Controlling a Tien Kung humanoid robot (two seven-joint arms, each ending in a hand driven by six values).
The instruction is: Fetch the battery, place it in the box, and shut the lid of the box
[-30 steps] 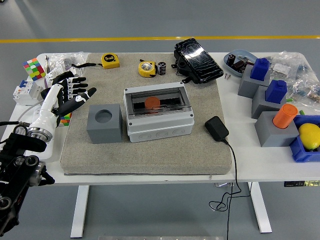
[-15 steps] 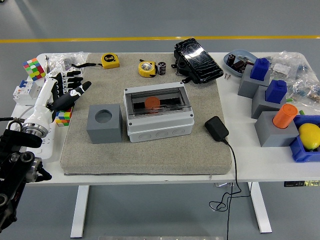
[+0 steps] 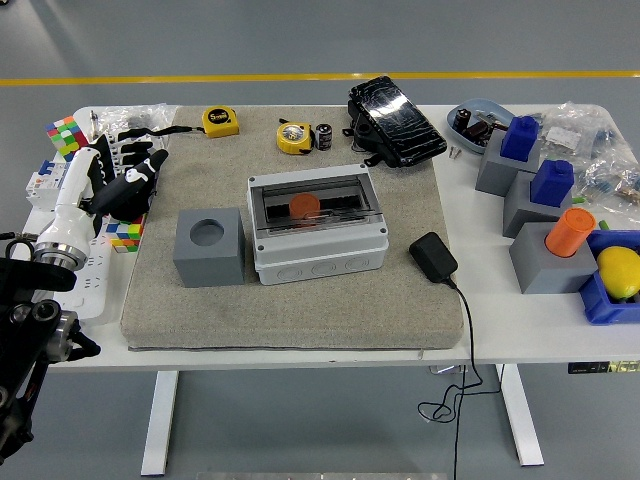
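Note:
The grey box (image 3: pixel 318 252) sits in the middle of the beige mat (image 3: pixel 290 310). Its clear lid (image 3: pixel 345 206) lies flat and shut over the top. Through the lid an orange round battery (image 3: pixel 305 205) shows inside the box. A small black cylindrical cell (image 3: pixel 324 136) stands behind the box by a yellow tape measure (image 3: pixel 293 137). My left hand (image 3: pixel 128 182) hovers at the mat's left edge, well left of the box, with its fingers relaxed and empty. My right hand is out of view.
A grey cube with a round hole (image 3: pixel 209 247) stands left of the box. A black adapter (image 3: pixel 433 256) with its cable lies to the right. A black case (image 3: pixel 395 120) sits behind. Grey blocks with blue and orange pegs (image 3: pixel 548 225) and a blue bin (image 3: pixel 612 300) crowd the right.
My left hand has drawn back to the left and off the mat, away from the grey cube. The box and lid have not moved.

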